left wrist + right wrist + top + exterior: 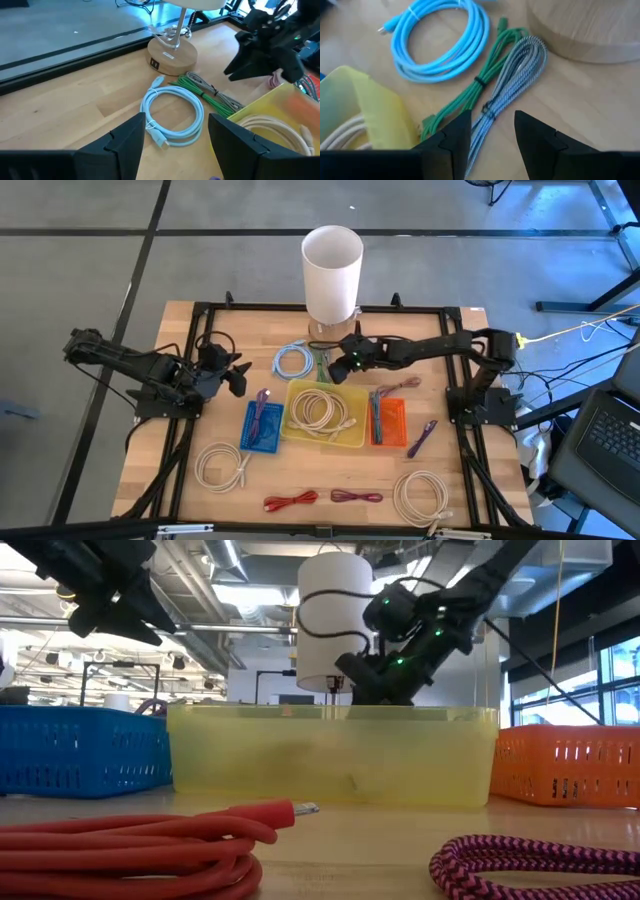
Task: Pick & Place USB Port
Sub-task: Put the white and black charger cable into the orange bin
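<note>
Red cable [140, 840] and purple braided cable [540, 865] lie nearest on the wooden desk [180, 480]. Behind them sit blue bin [262, 427], yellow bin [322, 416] holding a cream cable [322, 411], orange bin [390, 422]. Right pincer [491, 131], released, hovers just over the grey braided cable [512, 85], beside green cable [480, 82] and light-blue cable [440, 40], near the lamp base [172, 54]. Left pincer [175, 132], released, waits left of the bins.
</note>
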